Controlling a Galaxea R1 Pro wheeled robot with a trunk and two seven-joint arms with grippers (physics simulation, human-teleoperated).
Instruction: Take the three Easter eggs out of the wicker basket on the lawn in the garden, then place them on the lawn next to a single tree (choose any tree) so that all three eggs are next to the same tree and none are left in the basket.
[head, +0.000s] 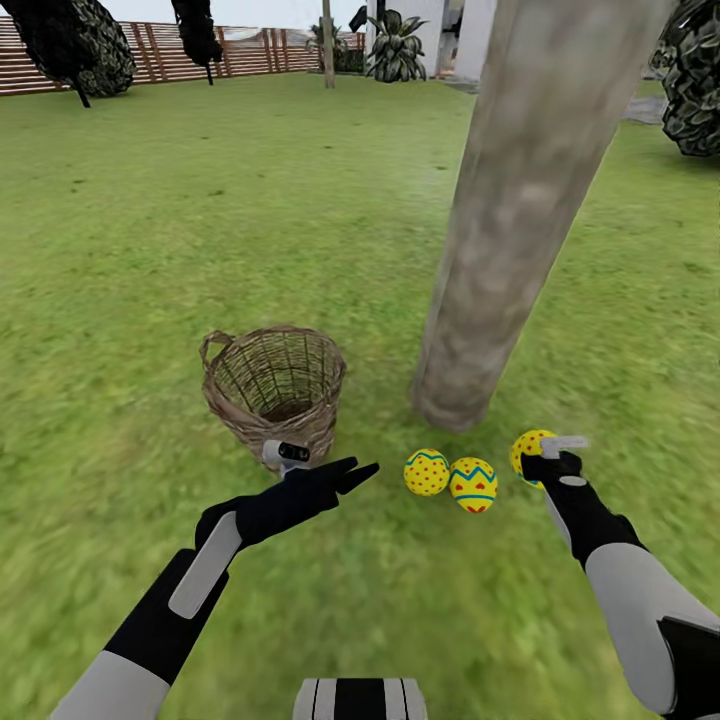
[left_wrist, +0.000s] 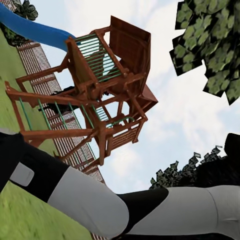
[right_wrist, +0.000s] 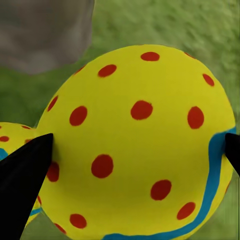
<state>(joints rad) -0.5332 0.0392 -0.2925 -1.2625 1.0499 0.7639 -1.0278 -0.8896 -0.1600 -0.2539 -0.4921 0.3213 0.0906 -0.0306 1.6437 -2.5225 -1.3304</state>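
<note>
Green lawn (head: 180, 200) stretched back to a brown fence (head: 150, 55). Near the robot stood a thick grey trunk (head: 520, 210), with a wicker basket (head: 273, 385) beside it, apart. Two yellow eggs (head: 427, 472) (head: 473, 484) lay touching on the grass by the trunk's base. A third egg (right_wrist: 140, 145) sat between the right gripper's (head: 548, 458) black fingers (right_wrist: 25, 185), which pressed its sides. The left gripper (head: 350, 472) hung just in front of the basket, its fingers slightly parted and holding nothing.
</note>
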